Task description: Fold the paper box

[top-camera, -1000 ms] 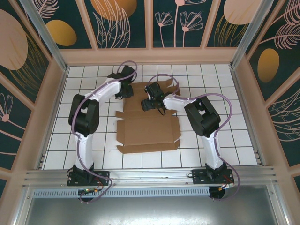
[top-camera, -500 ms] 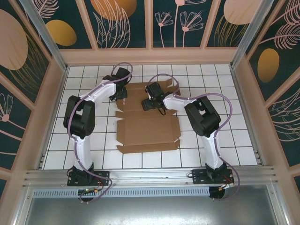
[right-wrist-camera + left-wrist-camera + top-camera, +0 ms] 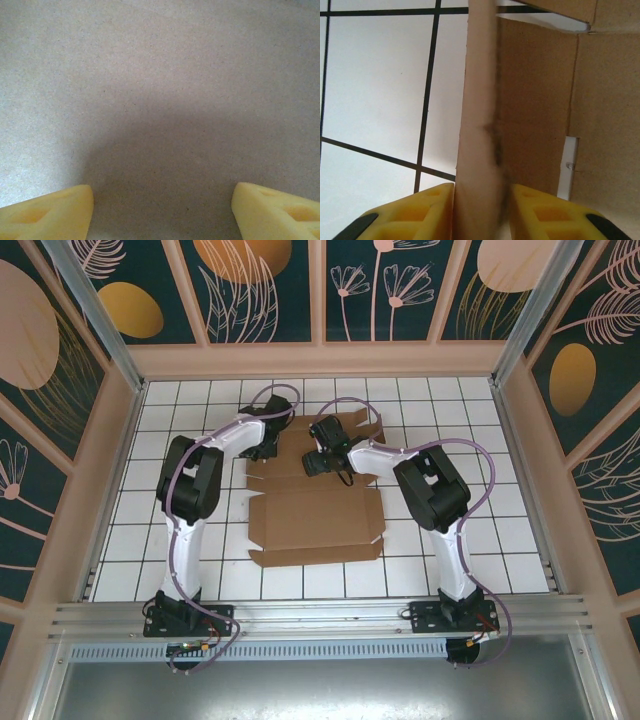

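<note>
The paper box (image 3: 315, 520) is a brown cardboard blank lying mostly flat on the tiled table. My left gripper (image 3: 264, 443) is at the far part's left edge. In the left wrist view a raised side flap (image 3: 477, 100) stands between its yellow fingers (image 3: 420, 210). The jaws are slightly apart, with a thin dark gap on the flap's right side. The left gripper (image 3: 481, 189) is open. My right gripper (image 3: 322, 456) hangs over the far panel, fingers spread wide just above bare cardboard (image 3: 160, 75). The right gripper (image 3: 162, 192) is open and holds nothing.
White tiles (image 3: 375, 90) lie left of the flap. A white slot (image 3: 568, 165) is cut in the panel to the right. Tabs and flaps (image 3: 368, 430) stick out along the blank's far right edge. Walls enclose the table on three sides.
The left arm's elbow has swung right and its gripper has slid along the box's left edge towards me. Its jaws have loosened round the flap. The right arm has not moved.
</note>
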